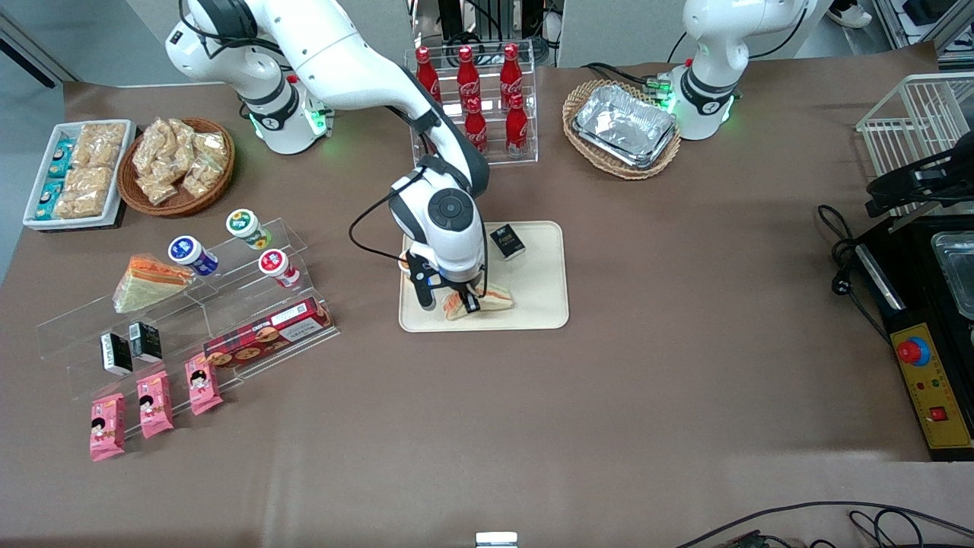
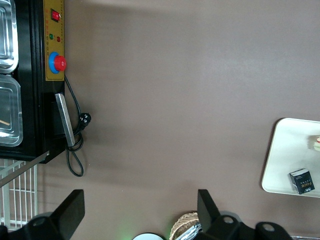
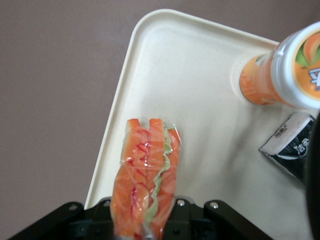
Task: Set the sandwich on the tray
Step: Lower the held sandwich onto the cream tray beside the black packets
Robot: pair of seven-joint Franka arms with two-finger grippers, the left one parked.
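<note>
The sandwich (image 1: 491,298), a slim wedge in clear wrap with orange-red filling and green bits, is at the middle of the tray's edge nearest the front camera, low on the tray. The right gripper (image 1: 459,298) is over it and open around it. In the right wrist view the sandwich (image 3: 147,170) runs between the jaws, filling edge up. The cream-beige tray (image 1: 542,301) lies mid-table and shows in the right wrist view (image 3: 170,65) and the left wrist view (image 2: 287,160).
On the tray lie a black packet (image 1: 507,240) and an orange-labelled bottle (image 3: 280,75). A bigger triangular sandwich (image 1: 148,281) sits on an acrylic shelf with small bottles and snacks toward the working arm's end. A rack of red bottles (image 1: 475,99) stands farther from the camera than the tray.
</note>
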